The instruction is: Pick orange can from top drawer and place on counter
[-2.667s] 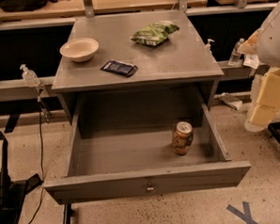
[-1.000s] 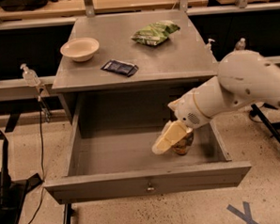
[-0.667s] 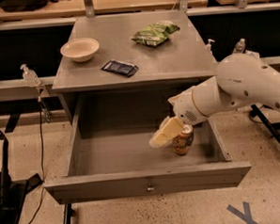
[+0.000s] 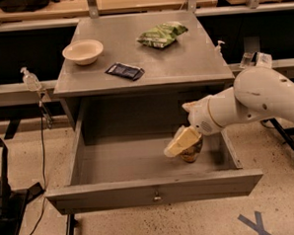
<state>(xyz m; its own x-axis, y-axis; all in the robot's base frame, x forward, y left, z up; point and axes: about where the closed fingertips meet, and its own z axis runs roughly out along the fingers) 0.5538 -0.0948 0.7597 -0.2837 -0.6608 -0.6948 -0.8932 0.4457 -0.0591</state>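
Note:
The top drawer (image 4: 156,190) stands pulled wide open below the grey counter (image 4: 183,63). The orange can (image 4: 192,151) stands upright at the right of the drawer floor, its upper part hidden behind my gripper. My gripper (image 4: 180,141) reaches in from the right on a white arm and sits right over and in front of the can's top. Its cream fingers (image 4: 178,142) point down and to the left.
On the counter lie a cream bowl (image 4: 83,51) at back left, a dark packet (image 4: 125,70) in the middle and a green bag (image 4: 161,34) at back right. A light wooden table runs behind. A spray bottle (image 4: 30,79) stands at left. Black stands and cables sit on the floor at left.
The arm came in from the right and lowered into the drawer. Over the last second the gripper has stayed at the can, shifting only slightly. The can has not moved.

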